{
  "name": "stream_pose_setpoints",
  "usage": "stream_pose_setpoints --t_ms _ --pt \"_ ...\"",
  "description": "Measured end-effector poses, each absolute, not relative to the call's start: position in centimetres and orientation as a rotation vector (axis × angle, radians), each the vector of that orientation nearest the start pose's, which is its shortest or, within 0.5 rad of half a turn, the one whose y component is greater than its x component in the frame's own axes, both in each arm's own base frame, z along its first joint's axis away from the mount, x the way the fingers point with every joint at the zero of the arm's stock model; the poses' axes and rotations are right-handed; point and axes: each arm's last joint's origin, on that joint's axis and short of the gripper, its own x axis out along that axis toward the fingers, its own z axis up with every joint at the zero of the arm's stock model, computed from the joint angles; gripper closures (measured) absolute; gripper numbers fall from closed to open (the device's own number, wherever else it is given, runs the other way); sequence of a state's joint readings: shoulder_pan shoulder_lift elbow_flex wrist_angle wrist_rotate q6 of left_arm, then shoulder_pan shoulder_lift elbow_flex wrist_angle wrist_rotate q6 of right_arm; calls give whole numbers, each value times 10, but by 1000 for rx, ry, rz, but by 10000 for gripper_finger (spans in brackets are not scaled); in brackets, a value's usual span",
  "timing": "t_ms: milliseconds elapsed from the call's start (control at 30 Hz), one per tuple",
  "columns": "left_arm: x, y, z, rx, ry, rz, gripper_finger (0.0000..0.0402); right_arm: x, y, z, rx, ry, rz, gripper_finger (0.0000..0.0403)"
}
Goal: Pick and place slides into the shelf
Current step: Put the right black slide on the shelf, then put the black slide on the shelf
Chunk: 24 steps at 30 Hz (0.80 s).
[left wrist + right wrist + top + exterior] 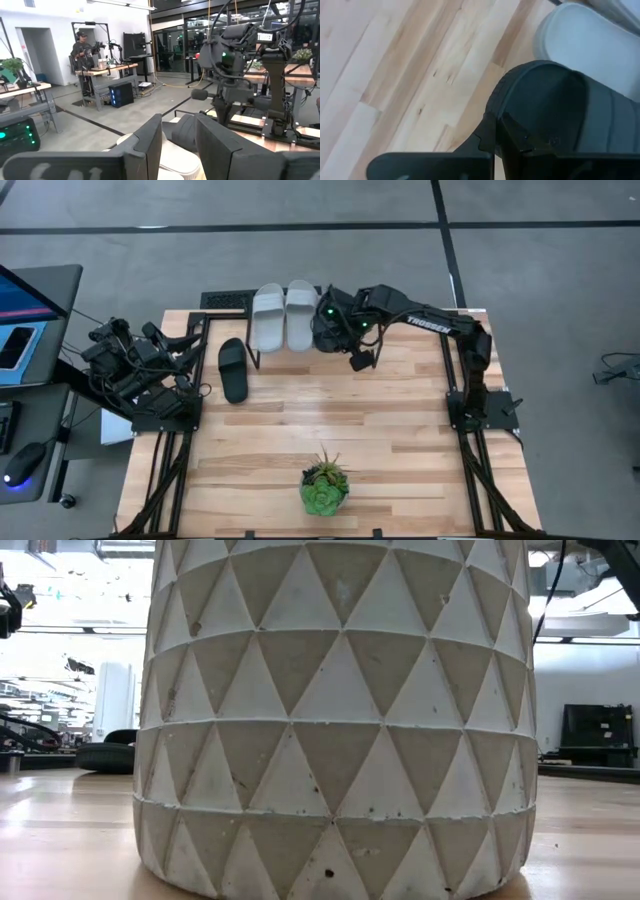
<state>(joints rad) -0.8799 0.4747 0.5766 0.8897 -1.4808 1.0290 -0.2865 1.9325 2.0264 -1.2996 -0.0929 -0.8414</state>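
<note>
We're looking at a wooden slatted table [400,430] on a grey floor. Nearest the front edge sits a small green potted plant [324,485], and in the low view its grey pot [340,710], covered in triangle facets, blocks nearly everything.

Further back, a black slide [233,369] lies flat on the table by itself, just beside the left arm's base. The left gripper [177,145] is parked off at the table's left edge, fingers a bit apart with nothing between them.

At the far edge we've got the shelf [262,360], mostly hidden under two light grey slides [285,315] sitting side by side on top, toes pointing away from us. They look matte, with wide straps. Right next to them the right gripper [495,145] is clamped on the second black slide [560,115]; in its wrist view the fingers pinch the rubber rim, with a grey slide's rounded end just past it.

Beyond the table the room is an open workshop: desks, monitors, other robot rigs, glass walls, and a person standing [82,50] at a bench well away.
</note>
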Motion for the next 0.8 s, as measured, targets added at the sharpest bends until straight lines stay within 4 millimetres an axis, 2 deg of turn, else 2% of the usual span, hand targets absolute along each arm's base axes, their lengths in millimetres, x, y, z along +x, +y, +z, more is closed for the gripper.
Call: stream_pose_setpoints --t_ms 233,400,800 --pt "61 -29 368 63 -59 642 299 377 -107 330 -498 1206 347 403" --pt "61 -29 368 63 -59 643 299 378 -107 329 -481 1215 341 399" --pt "61 -29 368 61 -60 643 299 377 -108 328 -442 1230 314 327"
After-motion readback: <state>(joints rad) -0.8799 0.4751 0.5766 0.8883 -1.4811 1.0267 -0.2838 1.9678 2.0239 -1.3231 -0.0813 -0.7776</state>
